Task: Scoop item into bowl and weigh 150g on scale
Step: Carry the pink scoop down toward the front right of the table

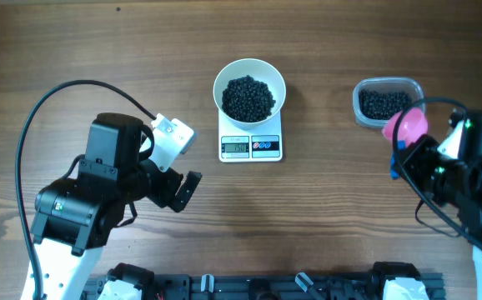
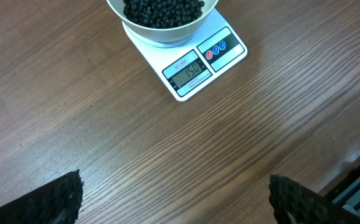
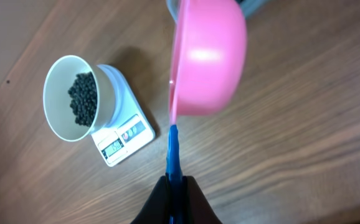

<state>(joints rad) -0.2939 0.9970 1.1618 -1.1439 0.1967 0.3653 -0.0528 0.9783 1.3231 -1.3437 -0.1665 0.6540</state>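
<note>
The white bowl [image 1: 249, 61] stands on the white scale [image 1: 251, 147] at the table's centre back, holding a pile of black bead-like item [image 1: 249, 97]. My left gripper [image 1: 183, 193] hovers front-left of the scale, open and holding nothing, its fingertips [image 2: 55, 199] wide apart over bare wood; the left wrist view has the scale [image 2: 195, 68] with its display lit. My right gripper [image 3: 175, 186] is shut on the blue handle [image 3: 174, 155] of a pink scoop [image 3: 208, 59], held tilted beside the clear tub [image 1: 389, 81], far right of the bowl [image 3: 58, 93].
The clear plastic tub at the back right holds more black pieces [image 1: 383, 103]. A black cable [image 1: 41, 108] loops from the left arm over the table's left side. A dark rail [image 1: 258, 287] runs along the front edge.
</note>
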